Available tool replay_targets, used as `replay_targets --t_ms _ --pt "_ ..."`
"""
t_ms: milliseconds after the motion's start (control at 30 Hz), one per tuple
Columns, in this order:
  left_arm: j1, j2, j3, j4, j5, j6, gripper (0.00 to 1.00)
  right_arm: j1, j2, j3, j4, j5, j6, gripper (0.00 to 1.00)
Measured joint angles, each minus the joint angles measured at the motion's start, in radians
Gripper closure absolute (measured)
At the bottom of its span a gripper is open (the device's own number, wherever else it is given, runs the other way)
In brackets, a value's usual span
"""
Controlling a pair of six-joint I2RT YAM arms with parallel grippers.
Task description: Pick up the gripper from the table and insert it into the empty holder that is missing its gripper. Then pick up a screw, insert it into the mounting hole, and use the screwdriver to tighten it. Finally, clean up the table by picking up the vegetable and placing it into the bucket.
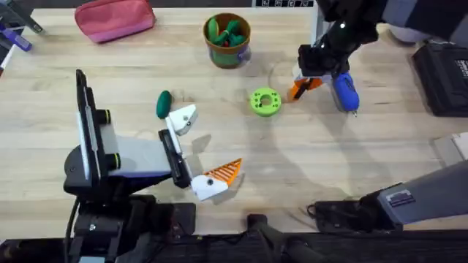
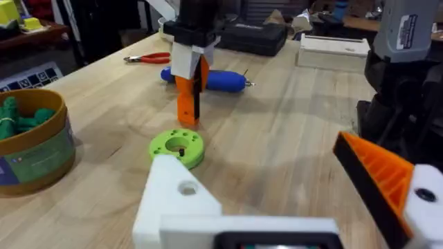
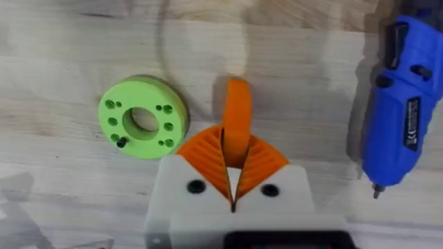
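Note:
My right gripper (image 1: 306, 77) is shut on the small orange gripper (image 3: 237, 114), holding it upright with its lower end at the table, between the green disc and the blue screwdriver (image 1: 345, 89). My left gripper (image 1: 203, 147) is open at the near left; one finger is the plain white holder (image 2: 176, 200), the other carries an orange tip (image 2: 377, 173). The dark green vegetable (image 1: 163, 104) lies on the table just beyond the holder (image 1: 183, 118). At the far middle stands the bucket (image 1: 227, 40), with green and red pieces inside.
A bright green ring-shaped disc (image 1: 265, 101) with small holes lies left of the right gripper; a dark speck sits in one hole (image 3: 121, 143). A pink pouch (image 1: 115, 18) is at the far left. Red pliers (image 2: 149, 59) and black cases (image 1: 442, 77) lie at the right.

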Motion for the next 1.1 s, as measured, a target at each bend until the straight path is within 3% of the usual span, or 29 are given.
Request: replay_targets --t_ms 400,900,1100 --pt "0.0 0.0 0.0 0.0 0.0 0.0 0.013 0.0 -0.029 0.013 -0.047 0.003 0.0 0.996" --pt "0.0 0.0 0.0 0.0 0.0 0.0 0.014 0.0 -0.438 0.041 -0.054 -0.167 0.026 0.996" --pt "0.0 0.0 0.0 0.0 0.0 0.0 0.014 0.0 -0.627 -0.015 0.054 -0.267 0.078 0.996"
